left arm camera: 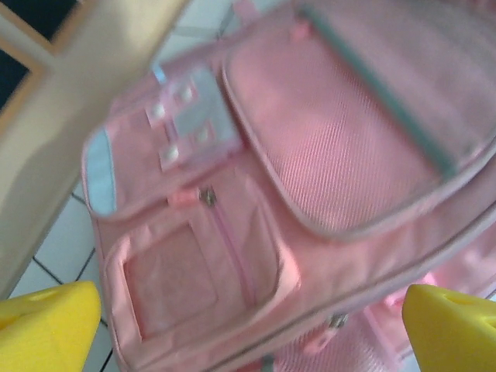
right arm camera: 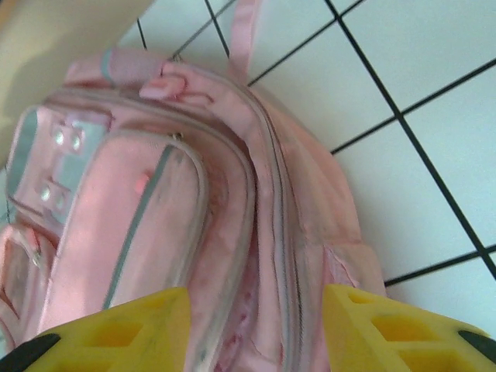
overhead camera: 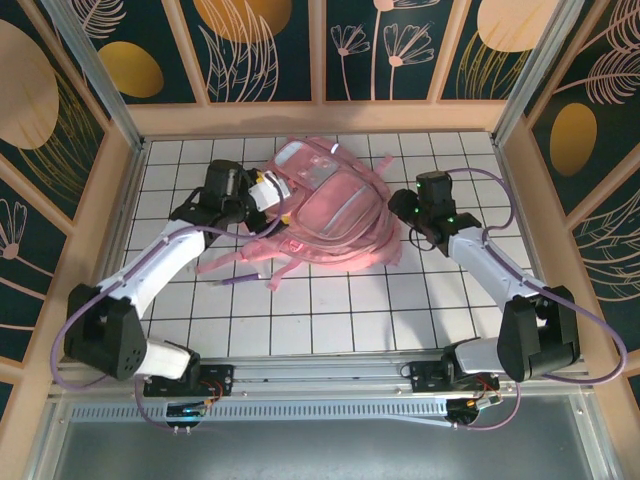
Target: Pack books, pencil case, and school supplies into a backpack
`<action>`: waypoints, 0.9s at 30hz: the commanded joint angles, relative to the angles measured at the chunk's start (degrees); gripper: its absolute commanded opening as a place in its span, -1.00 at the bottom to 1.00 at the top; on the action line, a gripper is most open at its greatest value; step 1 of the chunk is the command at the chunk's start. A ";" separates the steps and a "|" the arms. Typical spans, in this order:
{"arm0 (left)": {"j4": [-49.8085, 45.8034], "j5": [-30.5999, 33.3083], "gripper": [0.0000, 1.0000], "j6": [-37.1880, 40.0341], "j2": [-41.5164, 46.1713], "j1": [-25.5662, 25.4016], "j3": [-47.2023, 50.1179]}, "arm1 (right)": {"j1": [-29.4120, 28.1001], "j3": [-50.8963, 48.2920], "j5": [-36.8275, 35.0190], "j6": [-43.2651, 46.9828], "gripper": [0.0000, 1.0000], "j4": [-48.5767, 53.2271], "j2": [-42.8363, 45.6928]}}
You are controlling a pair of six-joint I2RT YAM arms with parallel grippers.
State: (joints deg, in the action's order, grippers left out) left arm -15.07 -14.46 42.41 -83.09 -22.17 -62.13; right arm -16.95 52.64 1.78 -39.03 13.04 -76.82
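Note:
The glossy pink backpack lies flat in the middle of the white tiled table, its straps spread toward the front. My left gripper is at the backpack's left end, open wide, its yellow fingertips far apart over the side pocket of the backpack. My right gripper is at its right edge. In the right wrist view this gripper is open, astride the zipper seam of the backpack. The books, pencil case and school supplies are hidden or out of view.
Wooden walls box in the table at the back and both sides. The left wall stands well away from the backpack's end. Bare tiles stretch from the straps to the arm bases.

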 commanded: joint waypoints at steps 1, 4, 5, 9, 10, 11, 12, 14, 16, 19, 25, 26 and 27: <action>-9.85 6.14 0.89 16.34 -5.91 1.09 -2.38 | 1.04 2.79 6.38 4.31 -0.02 3.68 -0.25; -11.04 6.64 0.60 23.77 -9.45 1.46 -2.28 | 1.13 2.55 8.94 4.24 -0.02 3.60 -0.43; -9.27 7.63 0.52 25.23 -9.88 1.50 -1.19 | 1.13 2.27 9.60 4.06 -0.02 3.68 -0.37; -2.16 9.36 0.40 27.42 -11.62 1.49 0.22 | 0.96 0.43 11.12 3.11 -0.02 3.32 0.32; 0.05 9.57 0.40 27.54 -11.98 1.38 0.62 | 0.64 -0.47 11.43 2.70 -0.02 2.87 0.56; 1.38 9.47 0.40 28.53 -12.45 1.43 0.86 | 0.31 -1.19 11.95 2.34 -0.02 2.53 0.78; 2.36 9.45 0.40 29.24 -12.89 1.32 1.10 | -0.10 -1.83 12.30 2.00 -0.02 2.34 0.88; 4.91 9.27 0.40 30.56 -13.90 1.17 1.89 | -1.00 -2.60 12.78 1.51 -0.02 2.20 0.93; 7.22 10.24 0.40 32.39 -14.77 0.71 2.68 | -1.65 -3.04 12.88 1.11 -0.01 1.96 1.03; 8.81 9.96 0.39 33.68 -17.22 -0.29 2.51 | -2.16 -3.11 13.16 0.71 -0.02 1.72 1.14; 11.26 9.67 -0.03 28.45 -21.43 -1.46 0.17 | -2.15 -2.49 13.07 1.03 -0.02 2.00 1.73; 9.99 9.07 -0.26 25.18 -22.39 -1.56 -1.92 | -2.24 -2.57 13.07 1.19 -0.02 2.02 1.91; 6.27 7.76 -0.54 23.21 -23.48 -1.56 -5.05 | -2.37 -2.65 13.07 1.38 -0.02 2.14 2.08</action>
State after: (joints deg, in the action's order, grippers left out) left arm -6.39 -3.62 71.18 -103.59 -22.87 -62.37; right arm -18.87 49.95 14.13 -37.82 15.29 -76.64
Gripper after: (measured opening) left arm 0.307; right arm 0.492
